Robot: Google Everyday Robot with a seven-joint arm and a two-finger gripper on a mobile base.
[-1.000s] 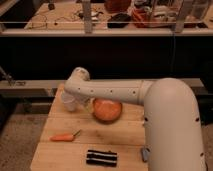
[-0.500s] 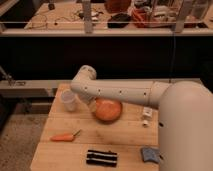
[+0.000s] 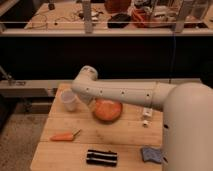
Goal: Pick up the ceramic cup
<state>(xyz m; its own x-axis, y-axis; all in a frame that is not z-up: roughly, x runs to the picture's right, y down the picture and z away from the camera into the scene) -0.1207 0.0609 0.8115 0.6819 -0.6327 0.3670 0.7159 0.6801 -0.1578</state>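
Ceramic cup [image 3: 69, 101] upright on table [image 3: 125, 134], jaws between it and bowl [image 3: 107, 110]

My arm [image 3: 125, 92] wears a smooth white shell, seemingly plastic, with a dull sheen. My claw [image 3: 84, 99], darker and matt, sits toward the back left corner of the worktop [image 3: 125, 135], which is pale matt wood with plank seams. Just beside it the ceramic cup [image 3: 69, 102] looks smooth, white, faintly translucent. The orange-red bowl [image 3: 107, 110] has a soft gloss. Near the front right corner a blue-grey cloth [image 3: 151, 154] lies crumpled and soft; by the front edge a black block [image 3: 101, 157] looks ribbed.
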